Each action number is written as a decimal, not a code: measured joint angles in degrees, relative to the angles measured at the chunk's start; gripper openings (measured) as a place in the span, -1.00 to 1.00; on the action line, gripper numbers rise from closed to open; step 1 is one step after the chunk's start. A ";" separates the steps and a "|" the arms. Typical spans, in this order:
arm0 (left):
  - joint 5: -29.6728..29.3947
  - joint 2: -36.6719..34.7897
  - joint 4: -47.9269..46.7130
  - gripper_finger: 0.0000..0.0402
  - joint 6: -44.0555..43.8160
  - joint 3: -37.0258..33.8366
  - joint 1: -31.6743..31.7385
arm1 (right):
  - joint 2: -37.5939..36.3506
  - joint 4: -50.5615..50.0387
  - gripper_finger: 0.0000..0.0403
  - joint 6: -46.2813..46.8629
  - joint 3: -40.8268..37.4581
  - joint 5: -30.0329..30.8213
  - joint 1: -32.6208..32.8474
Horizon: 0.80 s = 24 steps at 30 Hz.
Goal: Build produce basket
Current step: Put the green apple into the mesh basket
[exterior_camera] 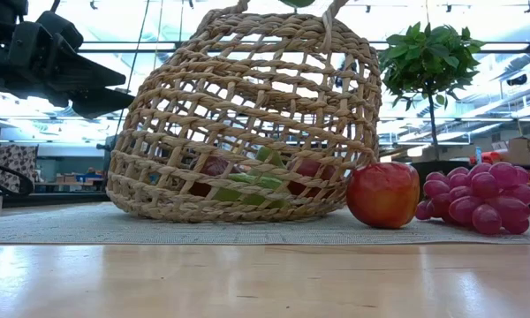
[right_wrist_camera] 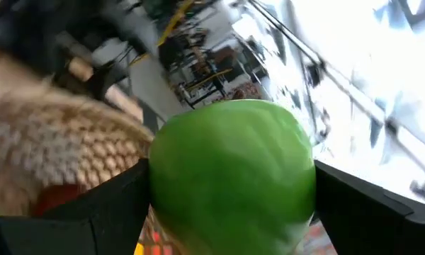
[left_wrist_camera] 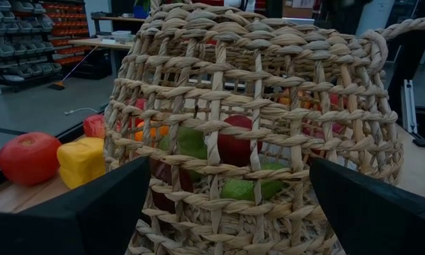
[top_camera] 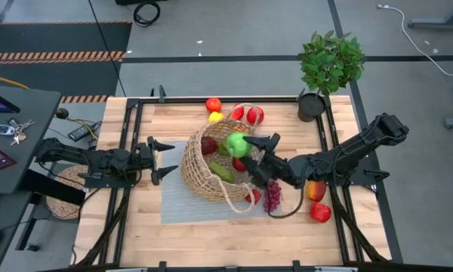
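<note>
Green apple in right hand, basket contents half-hidden

A large tan woven wicker basket rests on a grey woven mat, red and green toy produce inside. A dark robot gripper hangs just beside it; on the basket's far side from the gripper, a red apple touches it, purple grapes beyond.

Tan wicker basket holding produce, green apple above its rim
</note>
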 joint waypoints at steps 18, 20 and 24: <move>0.00 -0.01 0.00 0.96 0.02 0.00 -0.01 | -0.02 -1.52 0.79 80.64 0.00 -2.35 -7.69; 0.00 -0.01 0.00 0.96 0.00 0.00 -0.02 | -0.02 -1.55 0.79 85.53 0.00 -6.75 -7.69; 0.00 -0.01 0.00 0.96 0.00 0.00 -0.02 | -0.02 -1.59 0.79 88.02 0.00 -11.49 -7.67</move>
